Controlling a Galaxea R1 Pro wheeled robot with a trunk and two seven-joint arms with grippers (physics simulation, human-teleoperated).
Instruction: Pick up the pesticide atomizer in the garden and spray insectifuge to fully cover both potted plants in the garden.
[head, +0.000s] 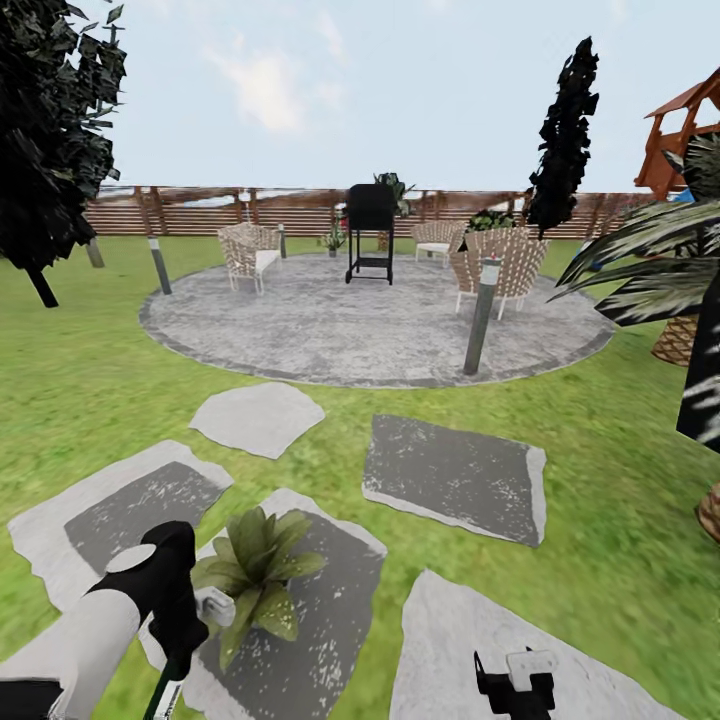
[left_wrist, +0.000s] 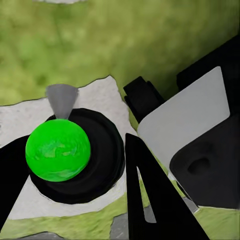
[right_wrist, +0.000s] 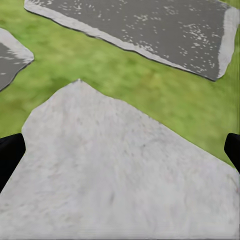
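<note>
The green-bodied pesticide atomizer with black cap (left_wrist: 58, 149) sits gripped in the left gripper (head: 180, 640), just beside a low speckled-leaf potted plant (head: 255, 565) on a grey stepping slab (head: 330, 640). The right gripper (head: 515, 685) hangs unclenched above a pale slab (right_wrist: 125, 175).

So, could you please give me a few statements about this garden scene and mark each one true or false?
1. A potted plant sits on a grey stepping slab beside the left gripper. True.
2. The right gripper holds a green-bodied atomizer. False: its fingers stand apart over a bare pale slab; the atomizer shows at the left gripper.
3. A black grill stands on the round paved patio. True.
4. The patio is ringed by a stone wall. False: a brown slatted fence runs behind it.
</note>
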